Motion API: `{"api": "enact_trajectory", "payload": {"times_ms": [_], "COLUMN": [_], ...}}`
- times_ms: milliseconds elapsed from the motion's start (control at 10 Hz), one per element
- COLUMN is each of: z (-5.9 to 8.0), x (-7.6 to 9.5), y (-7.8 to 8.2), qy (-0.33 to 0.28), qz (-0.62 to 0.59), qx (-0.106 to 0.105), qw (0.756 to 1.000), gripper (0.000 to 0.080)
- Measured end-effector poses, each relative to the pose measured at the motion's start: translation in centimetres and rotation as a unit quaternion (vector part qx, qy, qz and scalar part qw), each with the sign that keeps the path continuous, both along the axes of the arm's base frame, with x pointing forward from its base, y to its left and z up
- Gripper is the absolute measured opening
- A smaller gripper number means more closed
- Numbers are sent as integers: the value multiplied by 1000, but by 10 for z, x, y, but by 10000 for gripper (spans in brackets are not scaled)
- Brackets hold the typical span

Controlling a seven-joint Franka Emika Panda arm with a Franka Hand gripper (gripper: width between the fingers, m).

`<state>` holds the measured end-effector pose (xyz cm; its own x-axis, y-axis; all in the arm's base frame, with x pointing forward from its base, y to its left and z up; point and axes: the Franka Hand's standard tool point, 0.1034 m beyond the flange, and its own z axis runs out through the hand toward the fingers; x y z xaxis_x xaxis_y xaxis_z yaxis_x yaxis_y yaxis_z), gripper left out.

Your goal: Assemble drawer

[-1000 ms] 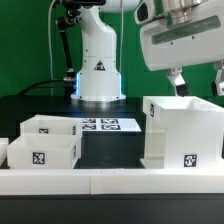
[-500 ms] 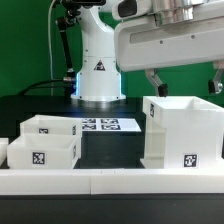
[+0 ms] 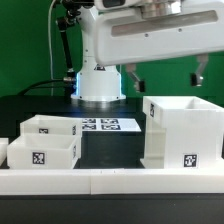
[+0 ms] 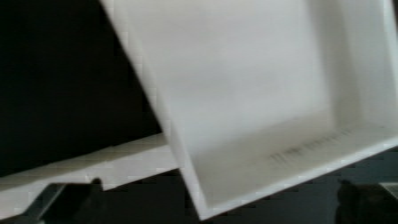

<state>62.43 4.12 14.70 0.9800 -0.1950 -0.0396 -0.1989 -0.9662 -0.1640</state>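
Exterior view: the tool (image 3: 166, 76) hovers wide-spread above the drawer shell (image 3: 182, 132).

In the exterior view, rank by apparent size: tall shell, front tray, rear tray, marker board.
1. tall shell
2. front tray and rear tray, too alike to rank; the front one sits nearer the camera
3. marker board, seen foreshortened

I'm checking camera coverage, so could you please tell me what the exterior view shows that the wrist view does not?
Only the exterior view shows the near tray, far tray, marker board, rail and arm base. Only the wrist view gives a close look down at the shell. Both show the shell.
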Motion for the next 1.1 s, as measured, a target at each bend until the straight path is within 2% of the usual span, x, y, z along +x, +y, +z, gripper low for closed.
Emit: {"api": "enact_trajectory", "payload": {"times_ms": [200, 300, 600, 800, 1100], "z": [-11, -18, -19, -26, -50], "x": [-16, -22, -21, -10, -33], "y": [-49, -66, -64, -64, -94], "qy": [-12, -14, -12, -15, -4], "qz": [24, 26, 20, 49, 80], "qx": [-5, -5, -5, -8, -40], "qw": [1000, 1000, 1000, 999, 996], "gripper": [649, 649, 649, 649, 649]}}
